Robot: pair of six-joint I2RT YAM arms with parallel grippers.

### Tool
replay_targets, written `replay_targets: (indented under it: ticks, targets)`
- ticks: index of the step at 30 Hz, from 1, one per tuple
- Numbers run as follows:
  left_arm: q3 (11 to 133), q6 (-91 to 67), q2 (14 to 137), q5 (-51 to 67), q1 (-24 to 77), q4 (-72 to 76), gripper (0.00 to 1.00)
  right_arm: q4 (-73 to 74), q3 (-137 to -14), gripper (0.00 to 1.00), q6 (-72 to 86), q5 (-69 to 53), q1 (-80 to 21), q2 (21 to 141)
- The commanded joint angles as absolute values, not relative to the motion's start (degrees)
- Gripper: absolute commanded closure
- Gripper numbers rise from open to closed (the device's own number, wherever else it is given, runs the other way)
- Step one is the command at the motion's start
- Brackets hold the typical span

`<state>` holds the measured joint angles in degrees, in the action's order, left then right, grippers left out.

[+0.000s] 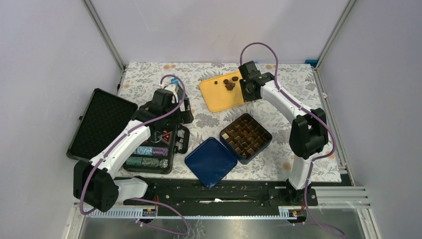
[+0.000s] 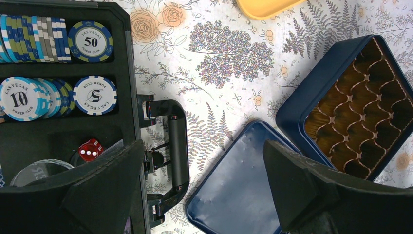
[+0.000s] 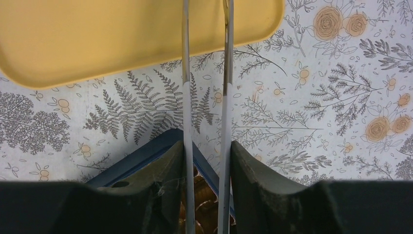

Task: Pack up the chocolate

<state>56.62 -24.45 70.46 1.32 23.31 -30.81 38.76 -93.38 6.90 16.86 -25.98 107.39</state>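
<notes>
Up on the yellow tray (image 1: pixel 215 99) the chocolate (image 1: pixel 229 83) looks light, slick and dentable, so the right gripper (image 3: pixel 207 148), clamped narrow on metal tongs (image 3: pixel 185 73), should pinch the sides gently.

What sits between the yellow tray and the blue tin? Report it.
Nothing but bare flowered tablecloth between the yellow tray and the blue tin, clearest in the top view.
</notes>
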Motion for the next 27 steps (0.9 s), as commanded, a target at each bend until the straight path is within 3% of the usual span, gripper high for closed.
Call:
replay_targets:
  ticks: [1,20,27]
  targets:
    - [57.52,-24.18,69.16,0.78,23.29,-29.36,0.01,37.36,-96.77,0.56,6.88,17.75,-25.84,108.51]
    - [57.99,-24.02,69.24,0.22,23.29,-30.15,0.01,36.3,-102.48,0.56,5.3,17.43,-23.5,115.47]
    - [58.42,-24.08,69.78,0.21,23.29,-30.32,0.01,35.06,-101.21,0.65,5.28,16.84,-23.47,114.85]
